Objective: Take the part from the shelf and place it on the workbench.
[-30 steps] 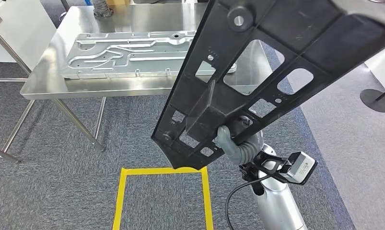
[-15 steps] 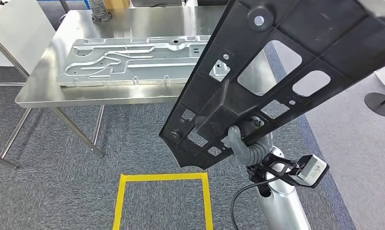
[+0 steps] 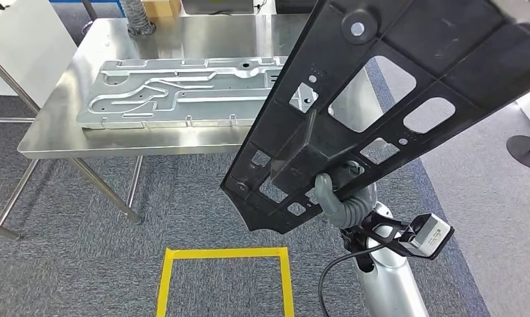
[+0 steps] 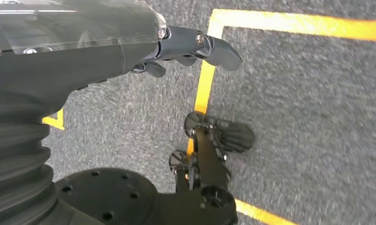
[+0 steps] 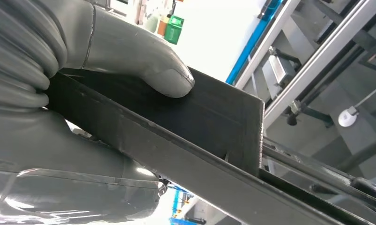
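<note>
Right hand (image 3: 334, 198) grips the black plastic panel (image 3: 394, 99) near its lower end, thumb pressed on its face.
The panel hangs tilted in front of the steel table (image 3: 57, 125), where a silver metal plate (image 3: 176, 92) lies. Left hand (image 4: 195, 47) holds nothing, fingers loosely apart.

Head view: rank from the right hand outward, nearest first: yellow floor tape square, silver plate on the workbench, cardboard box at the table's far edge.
From the right hand:
1. Yellow floor tape square, on the carpet just left of the hand.
2. Silver plate, flat on the workbench ahead-left.
3. Cardboard box, at the table's far edge.
</note>
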Robot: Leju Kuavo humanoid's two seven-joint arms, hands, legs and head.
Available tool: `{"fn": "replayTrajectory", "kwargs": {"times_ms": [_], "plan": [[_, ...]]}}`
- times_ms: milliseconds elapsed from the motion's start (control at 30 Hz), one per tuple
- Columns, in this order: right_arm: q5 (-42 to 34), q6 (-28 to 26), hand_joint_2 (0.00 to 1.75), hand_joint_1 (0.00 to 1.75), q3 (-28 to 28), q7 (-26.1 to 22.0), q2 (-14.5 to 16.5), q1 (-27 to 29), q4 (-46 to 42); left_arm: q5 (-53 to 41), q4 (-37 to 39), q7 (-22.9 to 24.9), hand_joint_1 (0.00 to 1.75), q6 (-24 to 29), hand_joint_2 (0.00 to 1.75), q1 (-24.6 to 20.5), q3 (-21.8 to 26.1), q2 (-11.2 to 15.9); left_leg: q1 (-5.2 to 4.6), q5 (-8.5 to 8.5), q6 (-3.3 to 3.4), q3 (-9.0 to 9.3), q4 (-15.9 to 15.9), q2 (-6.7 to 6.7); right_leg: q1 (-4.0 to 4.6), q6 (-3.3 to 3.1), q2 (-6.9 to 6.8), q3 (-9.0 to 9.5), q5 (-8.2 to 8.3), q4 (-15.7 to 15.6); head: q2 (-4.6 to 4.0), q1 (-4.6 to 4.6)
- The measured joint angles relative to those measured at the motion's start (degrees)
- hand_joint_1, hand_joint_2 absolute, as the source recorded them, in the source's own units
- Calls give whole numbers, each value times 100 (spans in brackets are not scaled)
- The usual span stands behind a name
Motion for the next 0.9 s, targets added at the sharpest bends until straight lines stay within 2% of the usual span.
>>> {"fn": "replayTrajectory", "kwargs": {"times_ms": [33, 67, 100, 167, 200, 233, 267, 300, 333, 367, 400, 500, 567, 600, 667, 700, 733, 767, 833, 867, 900], "plan": [[2, -1, 175, 175, -2, -1, 0, -5, -7, -4, 0, -1, 0, 1, 175, 0, 0, -1, 16, -5, 32, 35, -37, -1, 1, 28, -3, -30, -53, 85, 0, 0], [4, -2, 175, 175, -5, -3, -1, -9, -15, -7, 0, -3, 0, -1, 175, -3, -1, -2, 32, -13, 62, 76, -75, -1, 1, 53, -5, -135, -156, 306, 0, 0], [6, -2, 175, 175, -10, -5, -1, -7, -21, -9, 0, -4, 0, -2, 175, -5, -1, -2, 35, -30, 88, 110, -91, 0, -8, 71, -5, -327, -296, 654, 0, 0], [8, -2, 175, 175, -16, -7, -2, 14, -23, -7, 0, -4, 0, -7, 175, -8, -1, -2, 31, -86, 119, 162, -91, 0, -16, 98, -6, -843, -532, 1464, 0, -1], [8, -1, 175, 175, -17, -7, -3, 29, -23, -4, 0, -4, 0, -8, 175, -5, -1, -2, 28, -119, 121, 197, -87, -3, -22, 106, -7, -1025, -515, 1679, 0, -1], [9, -1, 175, 175, -18, -7, -3, 38, -23, 1, 0, -3, 0, -9, 175, 0, -1, -2, 27, -156, 117, 243, -84, -9, -28, 108, -7, -1101, -374, 1675, 0, 0], [10, 0, 175, 175, -18, -7, -3, 39, -23, 7, 0, -2, 0, -11, 175, 4, -1, -4, 27, -198, 108, 300, -80, -17, -34, 103, -9, -1051, -123, 1425, 0, 1], [12, 0, 175, 175, -18, -7, -3, 35, -22, 12, 0, 0, 0, -15, 175, 6, -1, -8, 27, -248, 93, 363, -77, -24, -38, 89, -11, -921, 171, 1013, 0, 1], [16, 1, 175, 175, -18, -7, -2, 28, -19, 16, 0, 1, 0, -19, 175, 6, -1, -11, 18, -297, 68, 409, -71, -30, -29, 69, -12, -778, 382, 637, 0, 2], [21, 1, 175, 175, -18, -7, -2, 18, -16, 19, 0, 1, 0, -23, 175, 2, -1, -15, 11, -340, 38, 435, -60, -35, -19, 40, -12, -658, 500, 335, 0, 2], [26, 1, 175, 175, -18, -4, -2, 9, -11, 21, 0, 2, 0, -25, 175, -1, -1, -17, 4, -372, 5, 444, -55, -35, -8, 10, -9, -594, 522, 173, 0, 2], [33, 1, 175, 175, -18, 2, 0, -8, -7, 24, -1, 3, 0, -24, 175, -8, -1, -14, 10, -433, -91, 464, -63, -20, -3, -82, 11, -545, 438, 103, 0, 2], [31, 4, 175, 175, -18, 1, 3, -22, -8, 23, -1, 2, 0, -24, 175, -16, -1, -14, 23, -578, -159, 370, 200, -6, -30, -145, 2, -464, 407, 51, 0, 2], [30, 6, 175, 175, -18, 1, 4, -28, -7, 23, -1, 2, 0, -24, 175, -17, -1, -14, 35, -712, -191, 207, 520, -1, -40, -170, -7, -420, 386, 33, 0, 1], [29, 7, 175, 175, -18, 1, 5, -35, 1, 23, 0, 2, 0, -24, 175, -3, -1, -17, 50, -968, -239, -279, 1336, 2, -37, -196, -17, -357, 330, 27, 0, 0], [29, 8, 175, 175, -18, 1, 5, -34, 9, 24, 0, 3, 0, -23, 175, 10, -1, -17, 54, -982, -251, -487, 1609, 2, -36, -197, -14, -321, 298, 27, 0, -1], [29, 8, 175, 175, -18, 2, 5, -33, 16, 24, 0, 3, 0, -23, 175, 21, 0, -17, 55, -876, -254, -599, 1671, 2, -35, -195, -10, -277, 264, 27, 0, -1], [29, 9, 175, 175, -18, 2, 5, -32, 22, 24, 0, 3, 0, -23, 175, 28, 1, -17, 54, -655, -247, -596, 1495, 3, -35, -189, -5, -222, 225, 27, 0, -1], [29, 9, 175, 175, -18, 1, 5, -34, 27, 24, 0, 3, 0, -23, 175, 33, 1, -15, 48, -106, -200, -350, 724, 3, -35, -163, 0, -102, 137, 24, 0, 1], [28, 9, 175, 175, -18, 0, 5, -39, 29, 24, 0, 3, 0, -23, 175, 32, 1, -15, 33, 61, -170, -215, 374, 4, -25, -139, 5, -64, 98, 29, 0, 1], [27, 9, 175, 175, -18, 0, 5, -41, 31, 23, 0, 4, 0, -24, 175, 30, 0, -15, 19, 127, -138, -132, 163, 3, -18, -111, 8, -50, 73, 30, 0, 1]]}}
